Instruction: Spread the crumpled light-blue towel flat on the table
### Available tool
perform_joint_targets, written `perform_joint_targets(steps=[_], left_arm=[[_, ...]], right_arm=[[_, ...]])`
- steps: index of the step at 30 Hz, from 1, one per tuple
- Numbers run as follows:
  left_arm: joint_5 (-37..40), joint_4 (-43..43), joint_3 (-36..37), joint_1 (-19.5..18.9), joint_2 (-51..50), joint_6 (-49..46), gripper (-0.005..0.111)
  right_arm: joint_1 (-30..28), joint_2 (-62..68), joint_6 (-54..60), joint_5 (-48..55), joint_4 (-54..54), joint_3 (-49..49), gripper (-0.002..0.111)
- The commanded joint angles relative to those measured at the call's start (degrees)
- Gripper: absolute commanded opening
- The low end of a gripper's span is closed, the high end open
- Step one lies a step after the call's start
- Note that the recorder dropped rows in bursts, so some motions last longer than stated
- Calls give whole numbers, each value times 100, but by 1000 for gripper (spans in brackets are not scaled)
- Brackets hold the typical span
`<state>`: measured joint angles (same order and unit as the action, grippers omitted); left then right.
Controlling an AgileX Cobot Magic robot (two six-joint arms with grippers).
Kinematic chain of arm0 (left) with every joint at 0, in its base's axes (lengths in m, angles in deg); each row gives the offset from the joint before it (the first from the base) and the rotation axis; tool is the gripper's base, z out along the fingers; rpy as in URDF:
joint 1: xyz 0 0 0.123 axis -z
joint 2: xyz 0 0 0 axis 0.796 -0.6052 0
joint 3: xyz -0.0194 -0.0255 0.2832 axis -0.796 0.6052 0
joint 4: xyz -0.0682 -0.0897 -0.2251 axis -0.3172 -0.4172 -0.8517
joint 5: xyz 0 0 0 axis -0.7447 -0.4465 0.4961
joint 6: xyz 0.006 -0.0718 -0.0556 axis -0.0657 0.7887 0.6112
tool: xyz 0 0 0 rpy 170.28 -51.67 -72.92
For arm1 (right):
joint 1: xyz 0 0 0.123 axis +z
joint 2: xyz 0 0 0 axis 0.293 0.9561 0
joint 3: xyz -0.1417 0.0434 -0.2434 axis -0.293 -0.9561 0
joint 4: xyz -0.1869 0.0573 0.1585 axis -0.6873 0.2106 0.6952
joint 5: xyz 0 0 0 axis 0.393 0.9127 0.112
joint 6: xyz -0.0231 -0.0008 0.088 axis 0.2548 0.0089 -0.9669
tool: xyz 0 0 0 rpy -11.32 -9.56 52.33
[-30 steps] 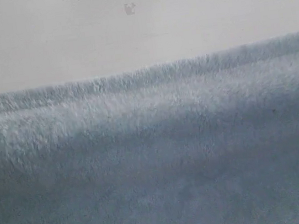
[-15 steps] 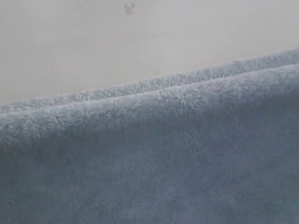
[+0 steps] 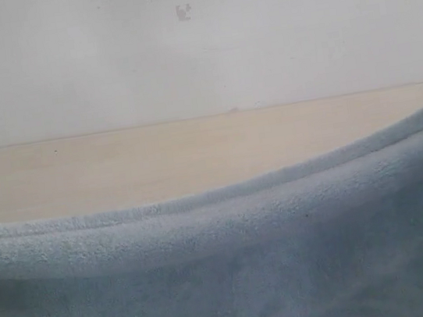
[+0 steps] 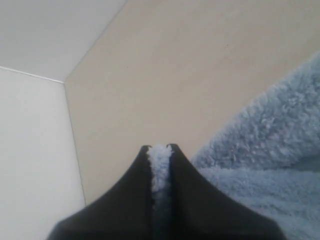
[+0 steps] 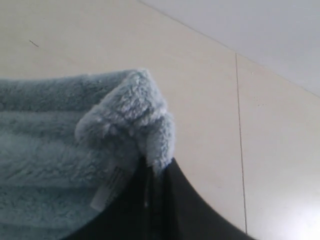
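The pale-blue fluffy towel fills the lower half of the exterior view, its hemmed top edge sagging in a curve in front of the beige table. No gripper shows in that view. In the left wrist view my left gripper is shut on a thin strip of the towel's edge, and more towel hangs beside it. In the right wrist view my right gripper is shut on a bunched corner of the towel. A small white label hangs just by the black fingers.
A pale wall rises behind the table's far edge. In the left wrist view the table ends at an edge with a white floor or wall beyond. A thin seam line crosses the surface in the right wrist view.
The towel's top edge has dropped in the exterior view, from near a third of the way down to well below the middle, baring the tabletop behind it.
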<state>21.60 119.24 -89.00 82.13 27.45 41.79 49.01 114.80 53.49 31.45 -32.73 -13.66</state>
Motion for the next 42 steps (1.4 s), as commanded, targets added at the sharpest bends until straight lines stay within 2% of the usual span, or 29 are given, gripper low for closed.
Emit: perform_joint_targets(steps=[1, 5, 9, 14, 19, 23, 27, 29, 31, 33, 34, 35, 36, 38, 40, 42], left_arm=[[-405, 208, 50, -160, -370, 402, 4], [-891, 169, 34, -677, -874, 582, 4], [-1662, -44, -97, -1198, -1427, 799, 4], [-2700, -340, -434, -1905, -2525, 922, 4], [-3027, -316, -1243, -2423, -3749, 956, 4], [-3187, -242, -2034, -2716, -4560, 956, 4], [-3536, -242, -2582, -2833, -5275, 956, 4], [-3860, -242, -2747, -2848, -5620, 923, 10], [-4031, -242, -2913, -2848, -5895, 964, 24], [-4090, -242, -3065, -2848, -6068, 1148, 40], [-4021, -242, -3156, -2848, -6095, 1281, 49], [-3909, -242, -3221, -2848, -6095, 1421, 56], [-3757, -242, -3294, -2848, -6061, 1557, 60], [-3566, -242, -3335, -2848, -5900, 1569, 60], [-3391, -265, -3335, -2848, -5645, 1569, 58], [-3194, -440, -3322, -2848, -5368, 1502, 50]], right_arm=[[-975, 876, 182, -1125, 484, 48, 0], [-2422, 1670, 1291, -2069, 1913, 48, 0], [-3217, 2275, 2319, -2782, 2978, 58, 0], [-3326, 3345, 2461, -3052, 3169, 452, 0], [-3326, 4455, 2472, -3250, 3195, 1226, 0], [-3326, 5312, 2530, -3273, 3203, 2073, 0], [-3326, 6090, 2539, -3332, 3239, 2871, 1], [-3326, 6489, 2755, -3328, 3357, 3301, 10], [-3326, 6833, 3053, -3278, 3642, 3716, 33], [-3326, 7047, 3302, -3268, 3928, 4035, 63], [-3326, 7083, 3303, -3346, 3998, 4105, 71], [-3326, 7083, 3247, -3436, 4027, 4133, 73], [-3326, 7034, 3190, -3554, 4056, 4133, 69], [-3326, 6911, 3189, -3607, 4115, 4119, 57], [-3326, 6741, 3199, -3475, 4115, 4119, 43], [-3326, 6519, 3199, -3224, 4115, 4085, 27]])
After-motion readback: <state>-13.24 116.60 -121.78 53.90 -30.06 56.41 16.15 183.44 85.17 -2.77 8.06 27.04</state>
